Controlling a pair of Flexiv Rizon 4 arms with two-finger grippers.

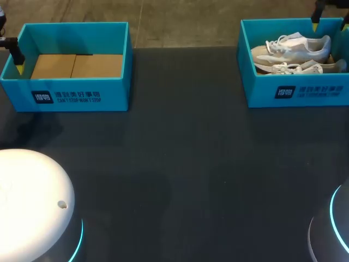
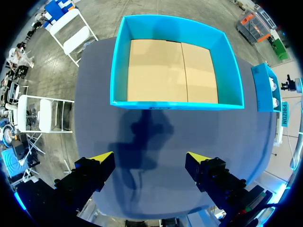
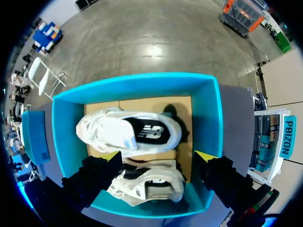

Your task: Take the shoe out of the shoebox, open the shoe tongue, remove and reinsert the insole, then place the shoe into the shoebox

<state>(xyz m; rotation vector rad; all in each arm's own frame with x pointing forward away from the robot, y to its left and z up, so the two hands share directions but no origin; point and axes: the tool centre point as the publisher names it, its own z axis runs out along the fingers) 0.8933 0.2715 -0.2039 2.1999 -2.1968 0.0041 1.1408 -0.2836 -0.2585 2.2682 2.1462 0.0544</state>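
Two white shoes lie in the blue shoebox (image 1: 297, 93) at the table's far right: one (image 1: 292, 48) toward the back, the other (image 1: 299, 67) toward the front. My right gripper (image 1: 329, 22) hangs open above this box. In the right wrist view its fingers (image 3: 157, 156) straddle the gap between the far shoe (image 3: 128, 132) and the near shoe (image 3: 149, 182), holding nothing. A second blue box (image 1: 73, 90) at the far left holds only its cardboard floor. My left gripper (image 1: 16, 57) is at that box's left end, open and empty (image 2: 149, 158), with the empty box (image 2: 175, 66) ahead of it.
The dark table (image 1: 185, 164) stretches between the two boxes. A white rounded robot part sits at the near left (image 1: 32, 202) and a dark grey one at the near right (image 1: 332, 229). In the left wrist view the shoe-holding box (image 2: 266, 90) shows far off to the side.
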